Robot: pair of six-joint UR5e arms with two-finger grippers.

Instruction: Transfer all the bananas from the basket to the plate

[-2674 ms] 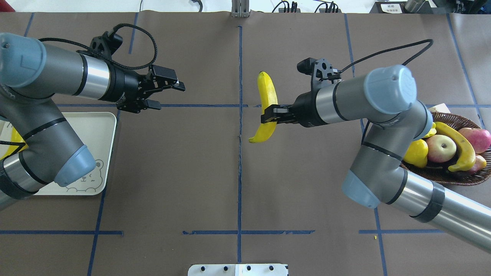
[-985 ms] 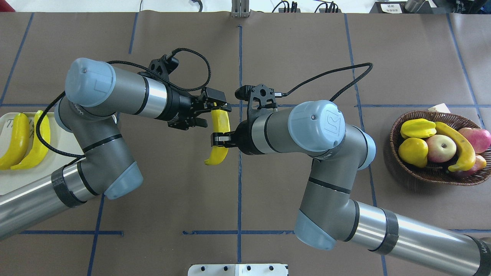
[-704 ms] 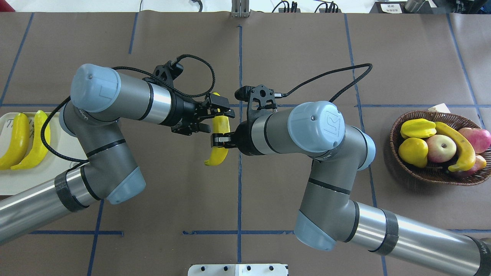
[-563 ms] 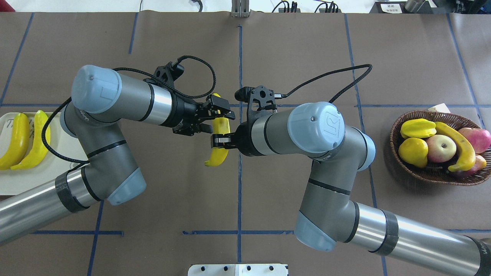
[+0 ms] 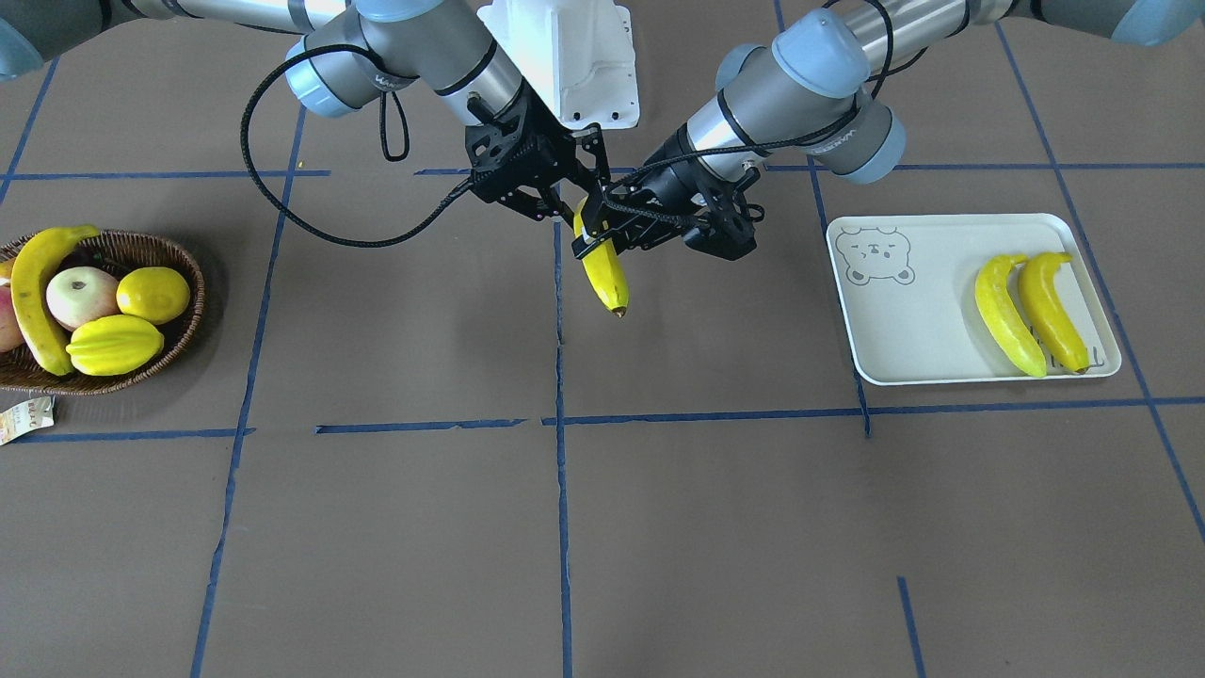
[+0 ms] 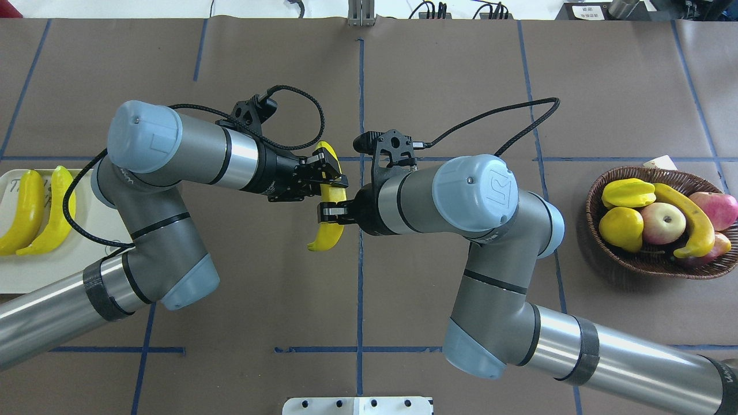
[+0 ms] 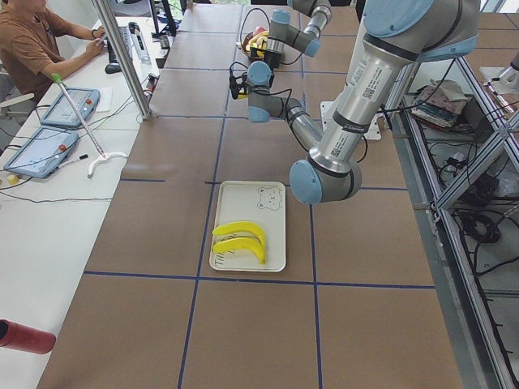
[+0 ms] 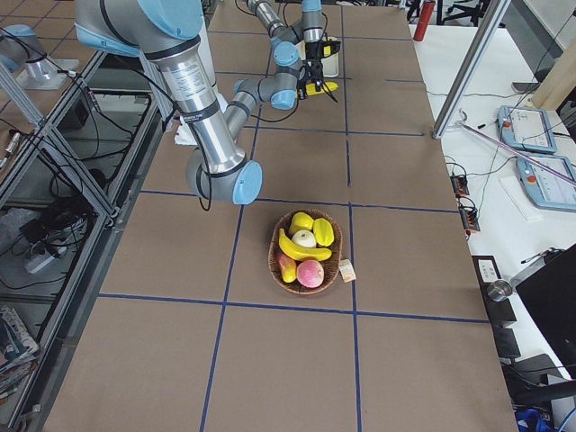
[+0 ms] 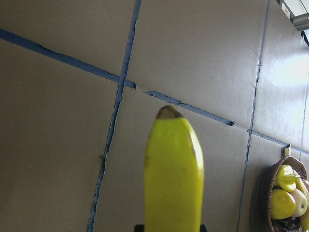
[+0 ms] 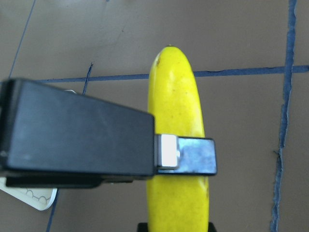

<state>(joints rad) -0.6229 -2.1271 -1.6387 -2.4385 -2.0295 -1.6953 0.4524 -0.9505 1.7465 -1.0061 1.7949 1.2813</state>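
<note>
Banana handover above the centre of the tabletop [image 6: 259,69], both arms engaged.

In the overhead view we find the plate [image 6: 69,271] at nine o'clock bearing two bananas [image 6: 23,213] side by side, and the basket [image 6: 594,202] at three o'clock holding one banana [image 6: 689,222] among a lemon [image 6: 621,229], a starfruit [image 6: 628,193] and apples [image 6: 663,222]. The held banana [image 6: 327,230] hangs clear of the tabletop at centre: the right gripper's [image 6: 326,211] fingers are clamped across its middle, the left gripper's [image 6: 330,172] fingers closed on its twelve-o'clock end. We judge it light, stiff and smooth-skinned, liable to pivot if pinched near the taper; the thicker mid-body is the sounder hold.
</note>
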